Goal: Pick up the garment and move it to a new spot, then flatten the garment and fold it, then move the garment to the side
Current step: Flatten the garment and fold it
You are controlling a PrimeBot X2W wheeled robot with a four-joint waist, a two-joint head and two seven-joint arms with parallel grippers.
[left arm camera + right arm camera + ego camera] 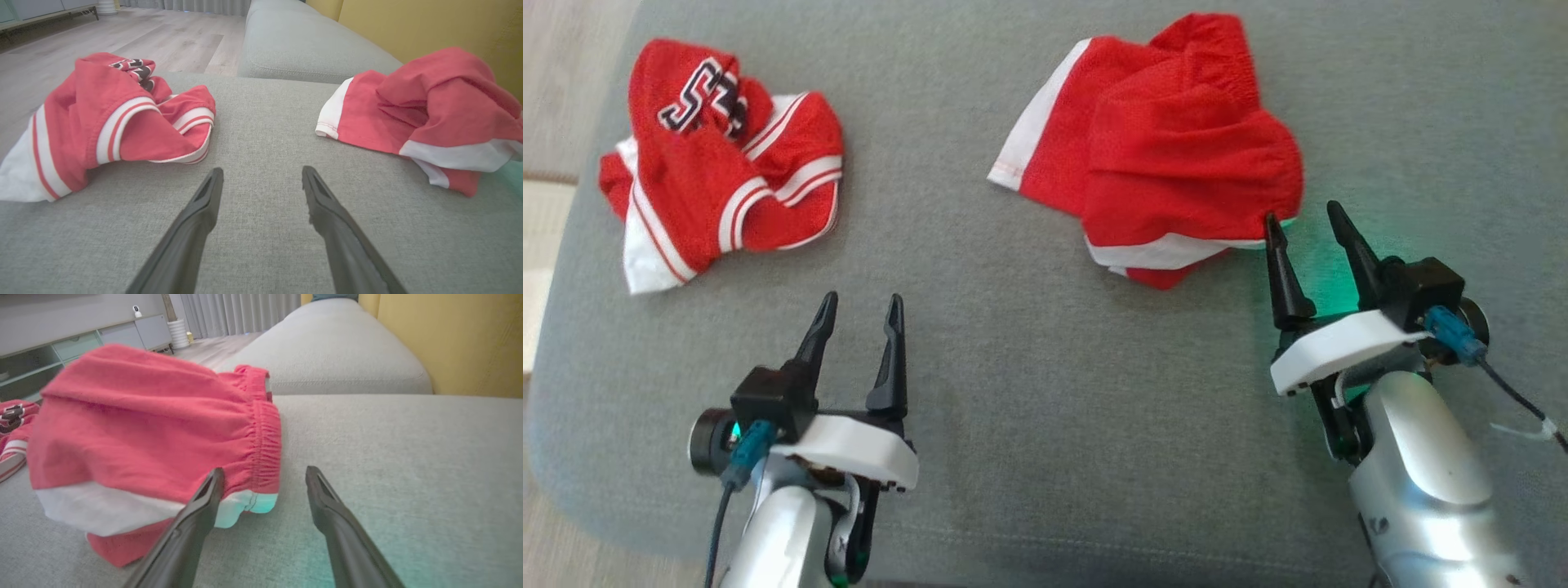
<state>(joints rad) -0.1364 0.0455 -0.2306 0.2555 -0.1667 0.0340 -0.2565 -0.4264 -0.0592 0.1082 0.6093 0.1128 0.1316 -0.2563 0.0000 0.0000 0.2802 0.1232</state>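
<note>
Crumpled red mesh shorts with white trim (1168, 147) lie upper right on grey fabric sofa cushion (1029, 392). My right gripper (1303, 214) is nearer: fingers (1286, 278) spread, empty, one tip at elastic waistband corner; bulk of shorts lies ahead-left. Left gripper (862, 298) spread, empty, well apart.

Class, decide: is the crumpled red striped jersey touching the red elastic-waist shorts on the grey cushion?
Apart. The head view shows a broad strip of bare grey cushion between the crumpled red striped jersey and the red elastic-waist shorts.
</note>
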